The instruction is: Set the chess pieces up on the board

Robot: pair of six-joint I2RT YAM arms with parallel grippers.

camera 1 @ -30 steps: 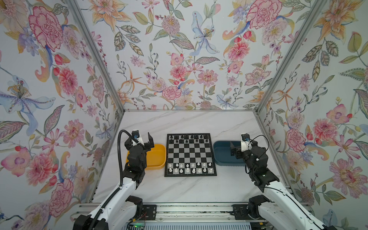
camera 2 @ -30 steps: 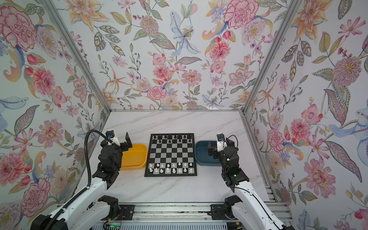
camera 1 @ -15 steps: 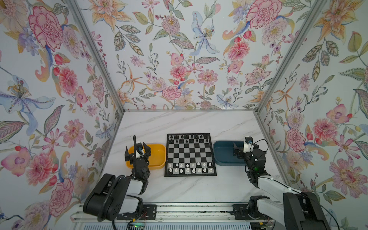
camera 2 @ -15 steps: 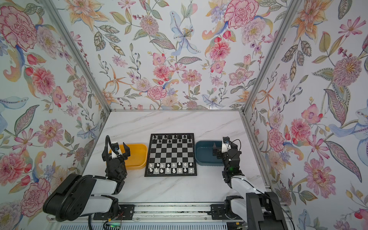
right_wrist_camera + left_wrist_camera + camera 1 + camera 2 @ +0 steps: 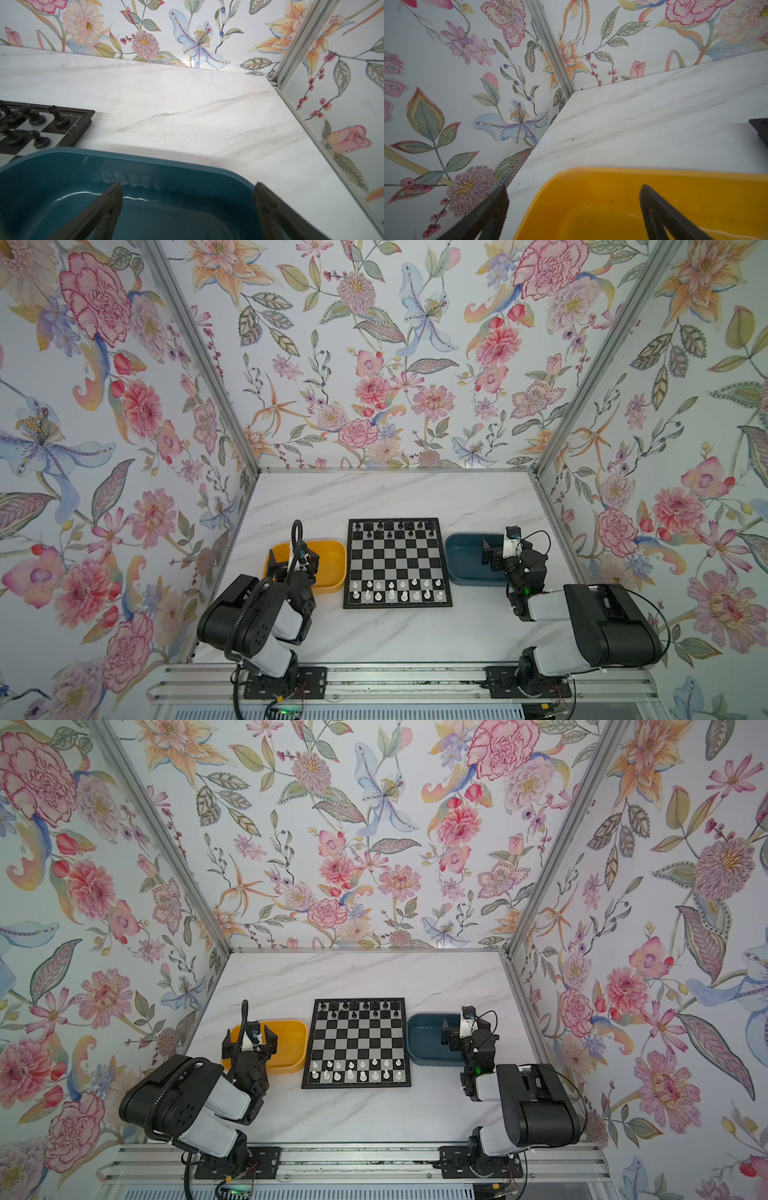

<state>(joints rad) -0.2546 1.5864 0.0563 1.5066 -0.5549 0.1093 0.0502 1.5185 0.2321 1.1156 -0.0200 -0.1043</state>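
The board (image 5: 397, 560) (image 5: 357, 1040) lies in the middle of the table in both top views. Black chess pieces (image 5: 395, 529) fill its two far rows, and white chess pieces (image 5: 395, 591) fill its two near rows. My left gripper (image 5: 293, 564) (image 5: 573, 187) hangs open over the near left of the yellow tray (image 5: 330, 572), holding nothing. My right gripper (image 5: 490, 556) (image 5: 187, 184) hangs open over the dark blue tray (image 5: 461, 560), also holding nothing. The right wrist view shows several black pieces (image 5: 33, 118) on the board's far corner (image 5: 83, 116).
What shows of the yellow tray (image 5: 612, 171) and the blue tray (image 5: 62, 176) holds no pieces. Flowered walls close in the left, right and back of the marble table (image 5: 395, 497). Both arms sit folded near the front rail (image 5: 395, 684).
Both arms have folded back and down toward the front rail. The grippers drew back a little over their trays and stayed open. No piece on the board has moved.
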